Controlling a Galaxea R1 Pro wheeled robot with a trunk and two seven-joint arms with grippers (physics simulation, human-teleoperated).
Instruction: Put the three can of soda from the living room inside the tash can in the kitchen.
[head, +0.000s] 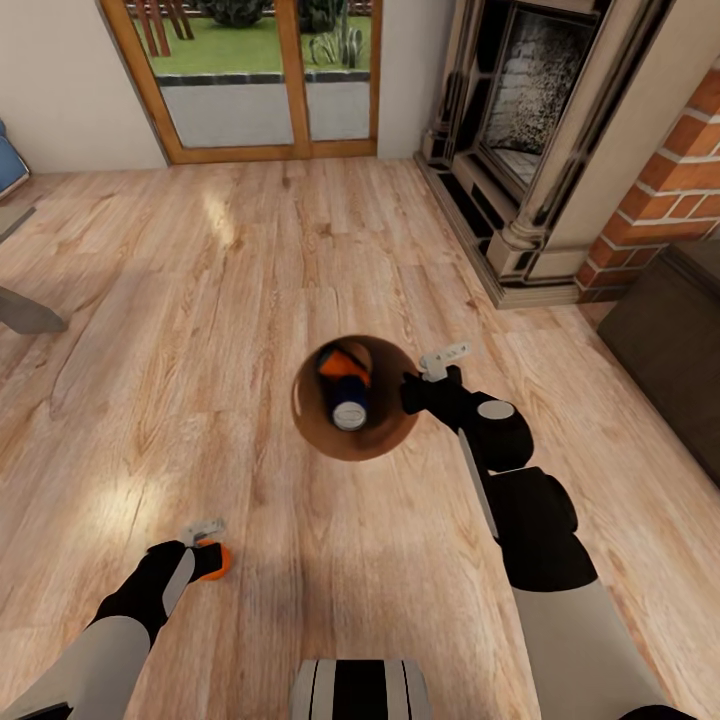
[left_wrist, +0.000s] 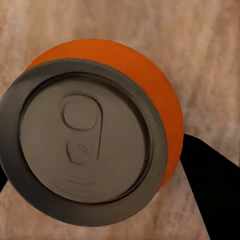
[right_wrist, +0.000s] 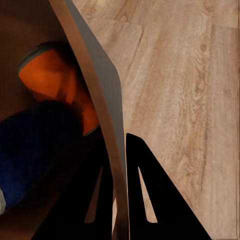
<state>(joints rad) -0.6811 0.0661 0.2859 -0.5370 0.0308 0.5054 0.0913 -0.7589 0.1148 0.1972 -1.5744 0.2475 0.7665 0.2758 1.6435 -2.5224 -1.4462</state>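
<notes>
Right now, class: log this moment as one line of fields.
room: living room | right gripper: shut on trash can rim | inside: two soda cans | left gripper: holding third can

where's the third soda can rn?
Head view, lower left: the can of soda is at the left gripper, above the wood floor, left of the trash can.

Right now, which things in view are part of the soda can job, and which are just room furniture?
Job:
- tash can, rim pinched by right gripper, two soda cans inside
- third can of soda in left gripper

Just there:
- fireplace
- glass doors
- dark cabinet
</notes>
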